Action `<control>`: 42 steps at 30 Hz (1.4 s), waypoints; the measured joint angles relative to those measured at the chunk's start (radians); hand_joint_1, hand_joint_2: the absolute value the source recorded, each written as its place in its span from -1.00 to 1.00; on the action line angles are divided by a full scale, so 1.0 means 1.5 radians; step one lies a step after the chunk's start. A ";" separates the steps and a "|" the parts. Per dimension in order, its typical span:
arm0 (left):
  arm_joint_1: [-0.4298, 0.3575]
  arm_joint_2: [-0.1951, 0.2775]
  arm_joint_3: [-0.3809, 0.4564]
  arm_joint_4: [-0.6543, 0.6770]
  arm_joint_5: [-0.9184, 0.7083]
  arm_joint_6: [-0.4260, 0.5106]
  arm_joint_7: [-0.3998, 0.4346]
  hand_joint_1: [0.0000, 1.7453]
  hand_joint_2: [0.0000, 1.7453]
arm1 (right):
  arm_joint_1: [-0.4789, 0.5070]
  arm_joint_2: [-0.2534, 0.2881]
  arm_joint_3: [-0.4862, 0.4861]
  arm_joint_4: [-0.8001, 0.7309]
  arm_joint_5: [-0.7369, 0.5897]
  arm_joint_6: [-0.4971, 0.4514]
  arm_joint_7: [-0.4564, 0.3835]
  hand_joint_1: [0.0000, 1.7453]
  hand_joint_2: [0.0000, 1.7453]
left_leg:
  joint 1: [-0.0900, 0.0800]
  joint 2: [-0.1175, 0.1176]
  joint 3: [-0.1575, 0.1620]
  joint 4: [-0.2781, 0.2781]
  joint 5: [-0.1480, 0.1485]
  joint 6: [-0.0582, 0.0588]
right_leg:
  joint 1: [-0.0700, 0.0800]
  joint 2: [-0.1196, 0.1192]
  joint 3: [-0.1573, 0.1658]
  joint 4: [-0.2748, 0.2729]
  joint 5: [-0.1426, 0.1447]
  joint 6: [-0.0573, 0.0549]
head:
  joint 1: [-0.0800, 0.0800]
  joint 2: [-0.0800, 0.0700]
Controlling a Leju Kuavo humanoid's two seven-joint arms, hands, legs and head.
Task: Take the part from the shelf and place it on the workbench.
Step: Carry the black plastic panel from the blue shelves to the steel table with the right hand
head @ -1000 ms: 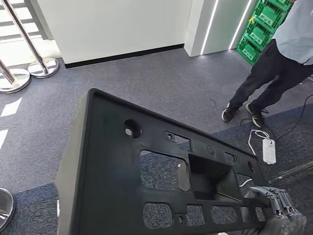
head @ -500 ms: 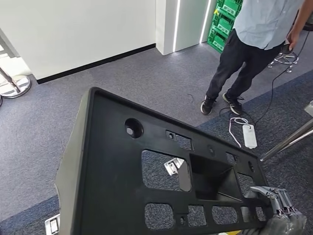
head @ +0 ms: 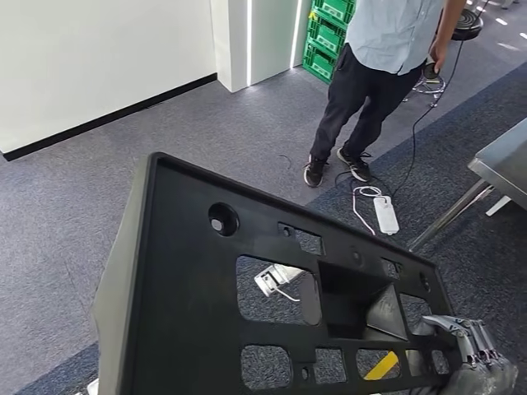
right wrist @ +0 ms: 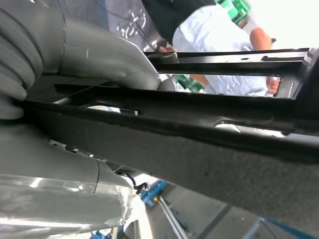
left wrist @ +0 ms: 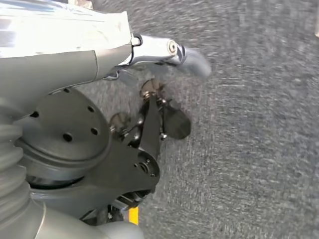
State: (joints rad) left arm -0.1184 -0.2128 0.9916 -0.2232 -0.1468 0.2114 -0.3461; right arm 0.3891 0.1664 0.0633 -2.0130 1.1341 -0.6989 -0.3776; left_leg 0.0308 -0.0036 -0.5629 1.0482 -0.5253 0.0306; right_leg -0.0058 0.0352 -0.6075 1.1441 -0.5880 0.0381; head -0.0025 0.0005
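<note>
Holding the black plastic panel [head: 205, 304] up in front of me, well above the grey carpet [head: 81, 222], tilted w/ its long edge running down toward my right. Right hand [head: 472, 354] grips the panel's lower right end, fingers [head: 463, 329] curled over the rim; in the right wrist view the thumb [right wrist: 112, 55] lies on one face of the panel [right wrist: 211, 129], rest of the hand on the other. Left hand [left wrist: 150, 124] hangs over carpet, silver-grey fingers [left wrist: 175, 122] loosely apart, nothing in it. Ahead on the right a bench [head: 506, 160] corner on a slanted metal leg [head: 445, 218]. A person [head: 379, 66] in a light shirt & dark trousers stands near green crates [head: 326, 33]; white power strip [head: 385, 216] w/ cables lies on the carpet by their shoes.
</note>
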 joint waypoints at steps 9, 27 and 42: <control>0.000 0.000 0.001 0.000 0.000 0.000 0.002 -1.00 1.00 | 0.000 0.000 -0.003 0.000 -0.003 0.000 -0.002 1.00 1.00 | -0.004 0.059 0.027 -0.005 -0.023 -0.015 | 0.006 -0.069 0.013 -0.069 0.063 -0.007 | 0.000 0.000; 0.000 0.002 0.003 0.000 0.000 -0.001 -0.001 -1.00 1.00 | 0.000 0.003 -0.013 0.001 -0.006 0.001 -0.008 1.00 1.00 | -0.011 -0.033 -0.005 -0.004 0.008 -0.005 | 0.004 0.057 0.033 -0.080 0.047 -0.019 | -0.003 0.000; -0.001 0.001 0.003 0.000 0.000 -0.019 -0.011 -1.00 1.00 | -0.002 0.003 -0.016 0.002 -0.011 0.000 -0.008 1.00 1.00 | -0.005 0.065 0.043 -0.021 -0.025 -0.026 | 0.000 -0.047 0.008 -0.078 0.068 -0.013 | 0.000 0.000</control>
State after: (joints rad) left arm -0.1204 -0.2117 0.9968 -0.2235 -0.1462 0.1823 -0.3632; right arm 0.3858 0.1705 0.0399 -2.0099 1.1182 -0.6985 -0.3895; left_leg 0.0238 0.0941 -0.4984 1.0165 -0.5628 -0.0091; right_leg -0.0051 -0.0348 -0.5960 1.0273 -0.4863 0.0180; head -0.0026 0.0004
